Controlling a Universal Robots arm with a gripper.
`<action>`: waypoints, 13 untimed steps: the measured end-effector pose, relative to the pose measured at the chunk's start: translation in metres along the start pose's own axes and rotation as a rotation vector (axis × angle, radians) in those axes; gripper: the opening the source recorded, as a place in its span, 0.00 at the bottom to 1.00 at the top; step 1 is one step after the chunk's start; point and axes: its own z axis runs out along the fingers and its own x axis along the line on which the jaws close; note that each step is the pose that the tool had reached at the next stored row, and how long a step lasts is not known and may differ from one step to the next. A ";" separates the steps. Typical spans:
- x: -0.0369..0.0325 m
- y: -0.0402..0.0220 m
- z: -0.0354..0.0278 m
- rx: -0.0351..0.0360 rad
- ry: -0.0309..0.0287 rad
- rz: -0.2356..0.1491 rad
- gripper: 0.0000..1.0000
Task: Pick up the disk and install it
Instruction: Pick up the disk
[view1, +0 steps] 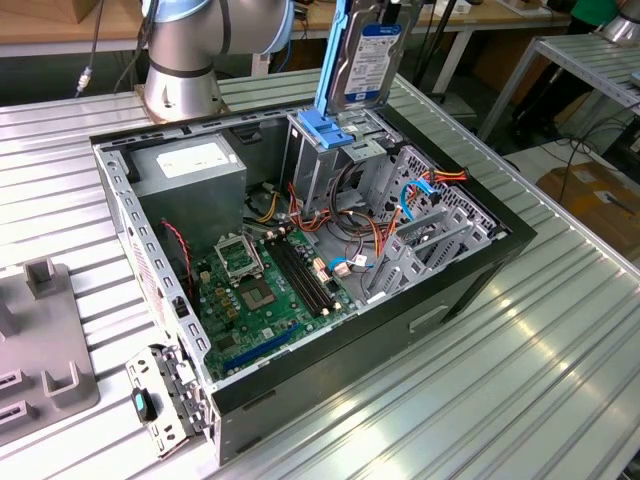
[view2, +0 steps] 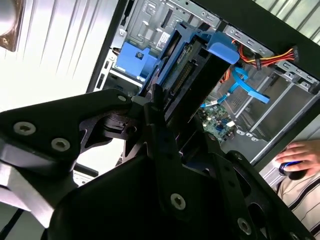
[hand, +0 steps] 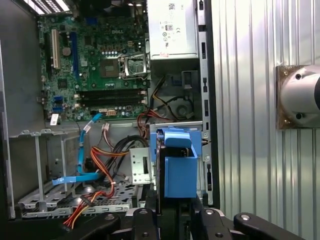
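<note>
Exterior view, disk (view1: 372, 60): it stands on end with its long axis vertical, over the drive cage (view1: 322, 150) at the far side of the open computer case (view1: 475, 270). Its lower short end points down at the cage's blue top; whether they touch I cannot tell.
Exterior view, label: white with a blue band, facing the exterior camera. A blue rail runs along the disk's left edge.
Exterior view, arm: the arm base (view1: 185, 75) stands upright on the slatted table (view1: 520, 400), just beyond the case's far left corner.
Second wrist view, gripper (view2: 175, 117): its black fingers are clamped on the disk (view2: 192, 67), whose connector end points up, toward the gripper.
Second wrist view, person's hand (view2: 300, 151): it is outside the case.
First wrist view, disk (hand: 178, 172): it is seen end-on between the fingers of the gripper (hand: 172, 220), above the cage. The power supply (hand: 172, 30), with a white printed sticker, is next along the same case wall.
</note>
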 end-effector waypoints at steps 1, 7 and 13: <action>0.0052 -0.0002 0.0000 0.0000 -0.0002 0.000 0.35; 0.0223 -0.0010 -0.0003 0.0000 -0.0002 0.000 0.35; 0.0360 -0.0016 -0.0004 0.0000 -0.0001 0.000 0.35</action>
